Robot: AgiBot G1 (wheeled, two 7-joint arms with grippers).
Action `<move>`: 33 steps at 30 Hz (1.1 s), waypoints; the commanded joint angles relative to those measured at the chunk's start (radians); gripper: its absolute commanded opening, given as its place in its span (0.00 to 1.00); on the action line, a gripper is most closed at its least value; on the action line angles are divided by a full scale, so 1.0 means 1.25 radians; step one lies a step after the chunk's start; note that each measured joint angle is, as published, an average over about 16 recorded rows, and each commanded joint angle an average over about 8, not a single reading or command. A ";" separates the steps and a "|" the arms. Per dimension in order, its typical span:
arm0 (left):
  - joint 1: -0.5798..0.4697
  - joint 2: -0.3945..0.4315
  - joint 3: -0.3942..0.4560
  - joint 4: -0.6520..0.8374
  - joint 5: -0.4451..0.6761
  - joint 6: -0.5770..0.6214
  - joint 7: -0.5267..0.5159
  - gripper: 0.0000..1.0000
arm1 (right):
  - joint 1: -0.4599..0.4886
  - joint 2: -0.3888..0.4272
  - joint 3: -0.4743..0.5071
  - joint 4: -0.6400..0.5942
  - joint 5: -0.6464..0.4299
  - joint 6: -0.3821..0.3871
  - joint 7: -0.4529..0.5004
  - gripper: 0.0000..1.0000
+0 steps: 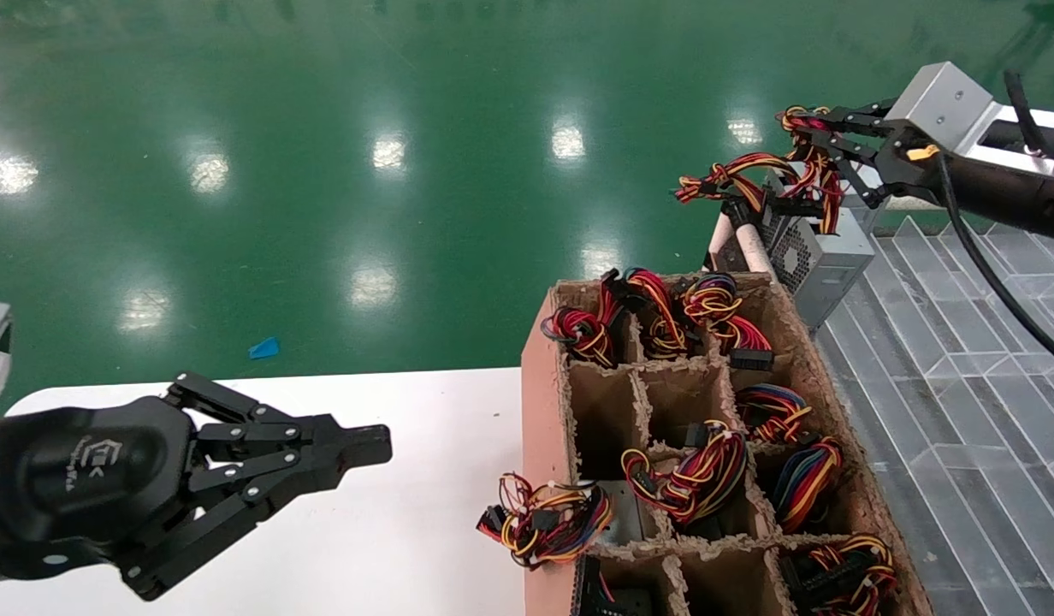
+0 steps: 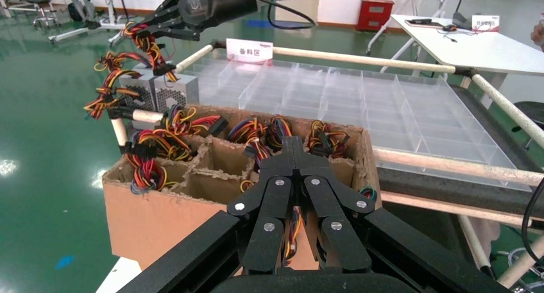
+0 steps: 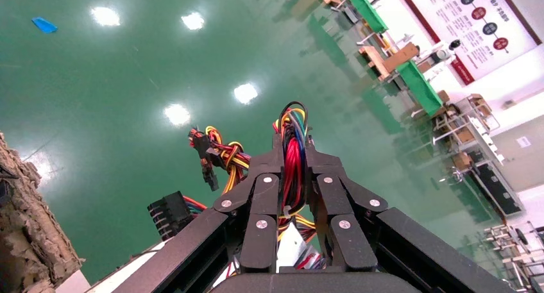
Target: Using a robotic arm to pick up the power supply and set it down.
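Floor [image 1: 322,128] glossy green; white table [image 1: 424,530]; clear tray [image 1: 963,411].

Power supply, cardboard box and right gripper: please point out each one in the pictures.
power supply [image 1: 822,257], head view, on its grey metal side.
cardboard box [image 1: 540,402], head view, on its outer left wall.
right gripper [image 1: 796,120], head view, between fingertips gripping wires.

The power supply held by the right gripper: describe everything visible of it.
The power supply is a grey metal box with a perforated vent face. A bundle of red, yellow and black wires sprouts from its top, ending in black connectors. The right gripper is shut on those wires, and the box stands upright, beyond the far end of the cardboard crate, at the edge of the clear divided tray.
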 commanded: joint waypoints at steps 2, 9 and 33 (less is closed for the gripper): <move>0.000 0.000 0.000 0.000 0.000 0.000 0.000 0.00 | 0.003 0.000 -0.001 -0.003 -0.002 -0.001 0.007 1.00; 0.000 0.000 0.000 0.000 0.000 0.000 0.000 0.00 | 0.008 0.003 0.002 -0.002 0.003 -0.014 0.011 1.00; 0.000 0.000 0.000 0.000 0.000 0.000 0.000 0.00 | 0.013 0.062 -0.017 0.112 0.001 -0.095 0.019 1.00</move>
